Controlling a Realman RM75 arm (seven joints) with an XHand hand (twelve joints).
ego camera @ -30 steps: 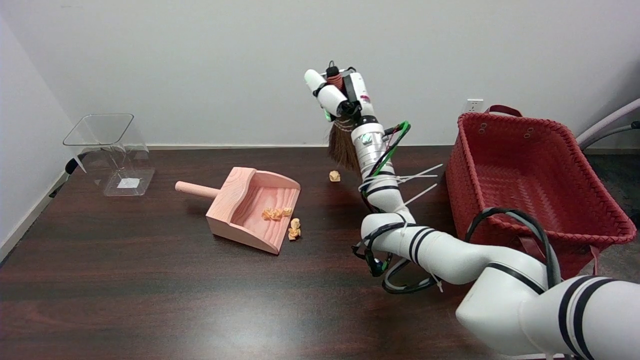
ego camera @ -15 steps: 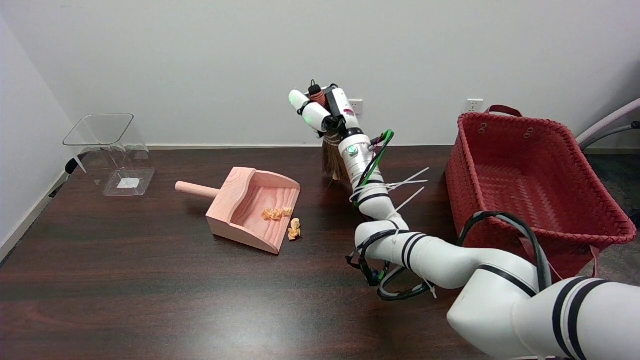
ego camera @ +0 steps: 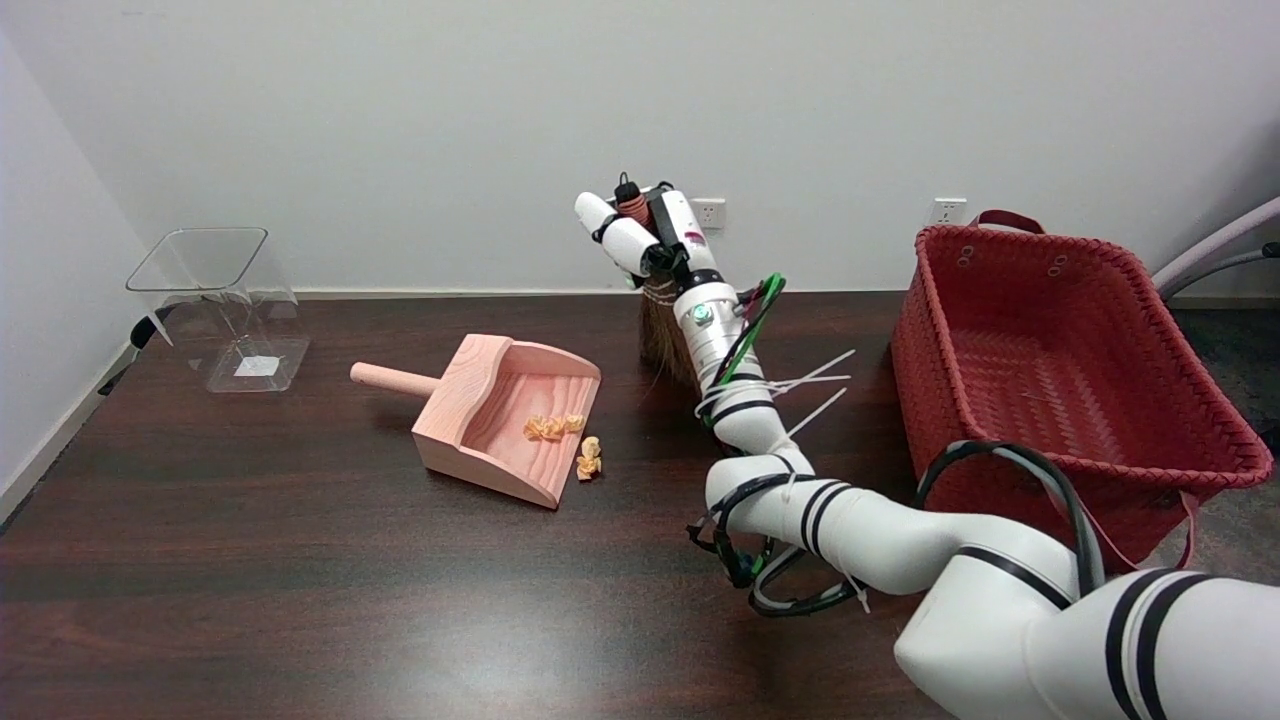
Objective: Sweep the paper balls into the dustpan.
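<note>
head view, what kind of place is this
Likely an office or lab room set up for robot trials: a dark wooden table against a plain white wall with power outlets, and a red woven basket.

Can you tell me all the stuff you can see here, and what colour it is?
table: 1, dark brown wood, under everything
dustpan: 1, pink wood, left of middle, handle pointing left
paper balls in dustpan: a small cluster, orange, number unclear
paper balls on table: about 2, orange, right at the dustpan's open edge
broom: 1, brown bristles, bristles down behind the arm, mid table
clear bin: 1, see-through, far left
basket: 1, red woven, right
wall sockets: 2, white, back wall
right arm: 1, white with black bands, from lower right
right hand: 1, white and black, fingers holding the broom's top
</note>
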